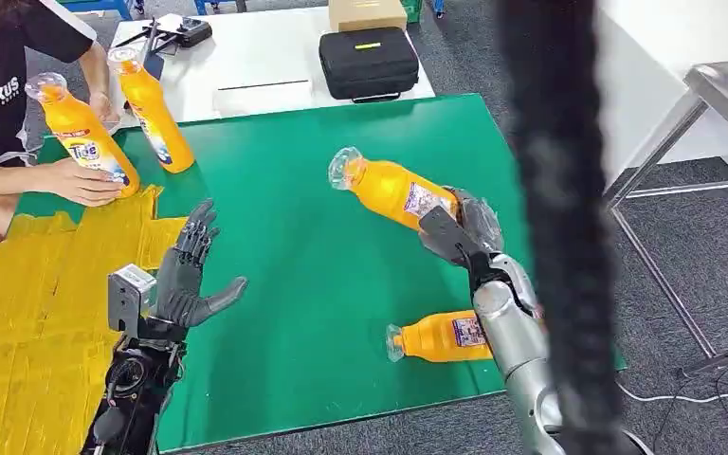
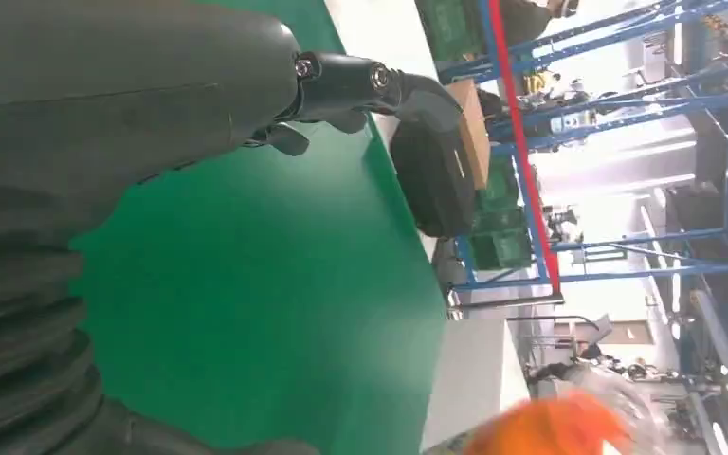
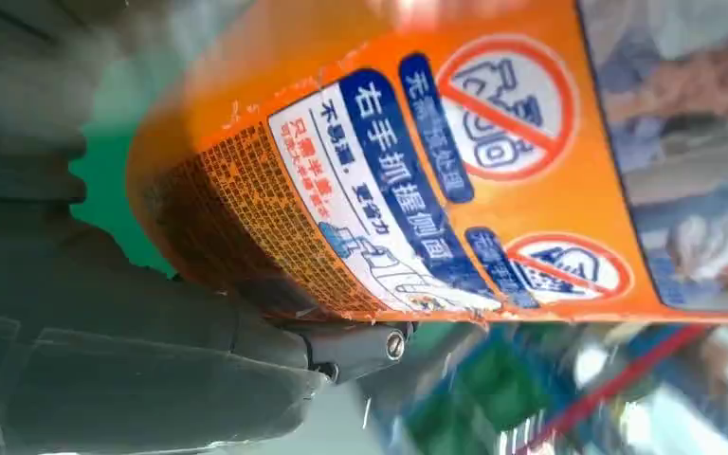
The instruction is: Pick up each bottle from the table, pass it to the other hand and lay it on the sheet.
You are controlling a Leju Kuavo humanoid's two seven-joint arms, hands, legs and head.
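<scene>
Head view: we stand at a green table [image 1: 322, 284] on grey carpet floor [image 1: 711, 256]. A yellow sheet [image 1: 47, 313] covers the table's left part, and a white table [image 1: 246, 57] behind carries a black case [image 1: 368, 63] w/ a cardboard box [image 1: 367, 13] just beyond it. A metal table frame [image 1: 668, 142] stands at the right.

Our right hand [image 1: 460, 230] is clamped on the base end of an orange detergent bottle [image 1: 389, 188], lifted above the table, clear cap toward the left. In right wrist view its label [image 3: 389, 199] w/ Chinese text is very near. A second orange bottle [image 1: 436, 337] lies on the table beside our right forearm.

Our left hand [image 1: 188, 275] is held up over the sheet's edge, fingers apart, holding nothing.

A person [image 1: 19, 104] at far left holds one of two more orange bottles: one [image 1: 81, 135] touching the sheet, one [image 1: 152, 109] on the green.
</scene>
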